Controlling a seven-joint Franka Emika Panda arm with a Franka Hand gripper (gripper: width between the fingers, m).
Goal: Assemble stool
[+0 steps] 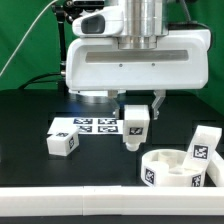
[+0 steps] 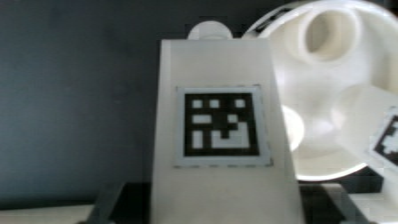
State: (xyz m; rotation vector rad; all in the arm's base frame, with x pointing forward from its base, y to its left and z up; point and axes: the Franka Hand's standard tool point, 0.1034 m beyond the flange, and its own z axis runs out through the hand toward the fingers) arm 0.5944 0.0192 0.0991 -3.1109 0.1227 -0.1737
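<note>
You see the black table (image 1: 30, 112) across the frame, ring seat (image 1: 165, 172) lower right, marker board (image 1: 95, 124) centre left, gripper (image 1: 139, 112) at centre clamped on an upright tagged leg (image 1: 136, 130), second leg (image 1: 203, 146) right edge, third leg (image 1: 62, 142) left.

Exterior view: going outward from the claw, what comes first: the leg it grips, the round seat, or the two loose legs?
1. Gripped leg, inside the gripper.
2. Round seat, lower right.
3. Left loose leg and right loose leg: too close to call.

One leg (image 1: 136, 124) near seat (image 1: 175, 178)
</note>
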